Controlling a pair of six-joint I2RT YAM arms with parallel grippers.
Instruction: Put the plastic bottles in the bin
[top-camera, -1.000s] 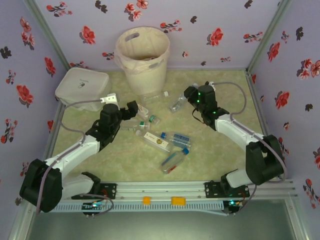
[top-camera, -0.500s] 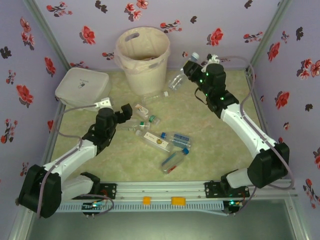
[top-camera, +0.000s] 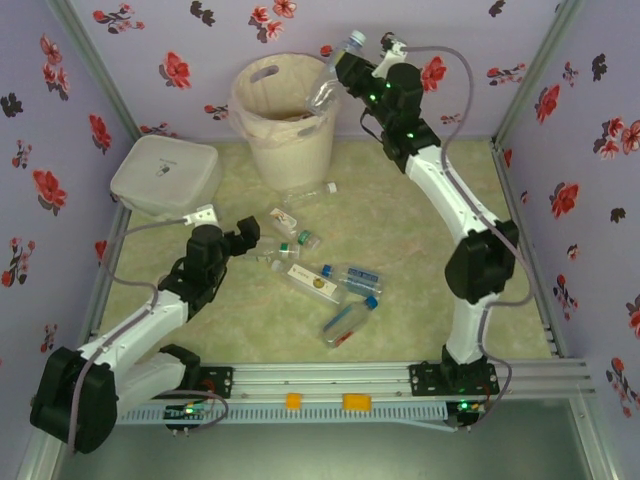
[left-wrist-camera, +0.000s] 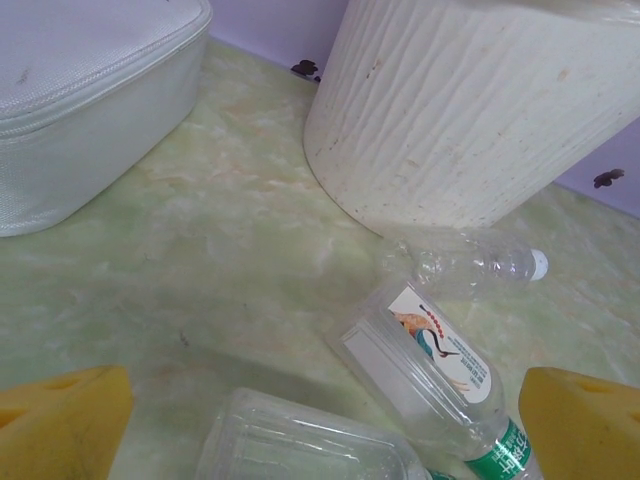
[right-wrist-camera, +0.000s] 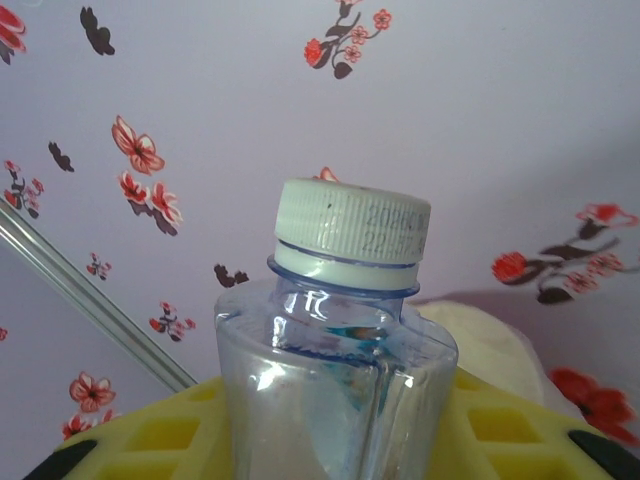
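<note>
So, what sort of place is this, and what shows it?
Probably a robot test booth: flowered walls enclose a green table, left arm and right arm bolted to its rail.

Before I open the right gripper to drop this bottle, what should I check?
1. Grip: right gripper shut on the clear bottle: ok.
2. Drop line: bottle fully over the mouth of the bin: cannot tell; the top view puts it at the right rim.
3. Target: bin upright, mouth unobstructed: ok.
4. Other arm: left gripper open, low by the table bottles, away from the bin: ok.
</note>
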